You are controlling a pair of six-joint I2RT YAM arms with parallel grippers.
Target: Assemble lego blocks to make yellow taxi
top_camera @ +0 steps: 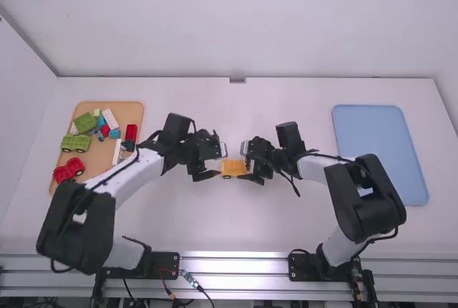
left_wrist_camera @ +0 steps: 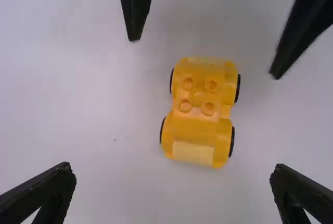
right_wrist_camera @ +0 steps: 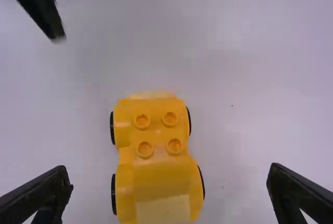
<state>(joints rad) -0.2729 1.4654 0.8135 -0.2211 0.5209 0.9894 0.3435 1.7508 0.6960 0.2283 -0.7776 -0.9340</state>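
Jaws spread on left gripper [top_camera: 220,163] and right gripper [top_camera: 246,162], neither pinching anything.
I see the yellow toy car [left_wrist_camera: 195,135] between them, studs [right_wrist_camera: 174,146] up on the white table [top_camera: 179,222]; mixed blocks [top_camera: 109,118] sit on the tan tray [top_camera: 133,110] to my left, the blue tray [top_camera: 372,140] to my right.

- Tan tray [top_camera: 130,112], far left on the white surface [top_camera: 215,222]
- In it, a green wheeled piece [top_camera: 75,143] beside a green block [top_camera: 84,122]
- Red wheeled piece [top_camera: 69,170], at the tray's near left corner
- White block [top_camera: 110,119], red block [top_camera: 131,133], blue block [top_camera: 114,135], also in the tray
- Pale blue tray [top_camera: 379,143], far right
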